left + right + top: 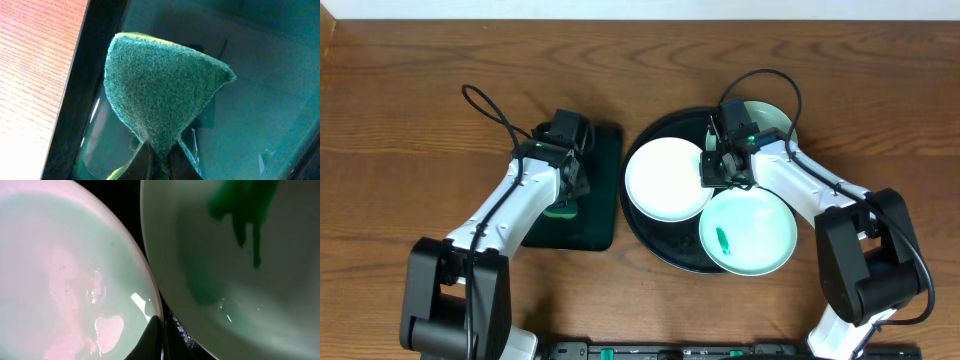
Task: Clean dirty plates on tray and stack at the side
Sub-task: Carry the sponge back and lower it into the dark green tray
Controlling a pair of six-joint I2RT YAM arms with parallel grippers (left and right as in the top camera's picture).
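The right hand [720, 165], fingers pressed together on the white plate's rim, hangs low over the black tray [665, 248], its tips pointing into the dark gap between two of the three dirty plates [667, 178]. All three lie on the tray: a clean-looking white plate [75, 270] on its left side, a mint plate [760, 225] at the front right carrying a green smear [722, 240], and a back plate [772, 118] half hidden behind the right arm. To the left of the tray, on the wooden tabletop [420, 100], lies a rectangular dark green tray [602, 215]. Over it the left hand [563, 198] pinches a green scouring pad [160, 95], folded into a cone.
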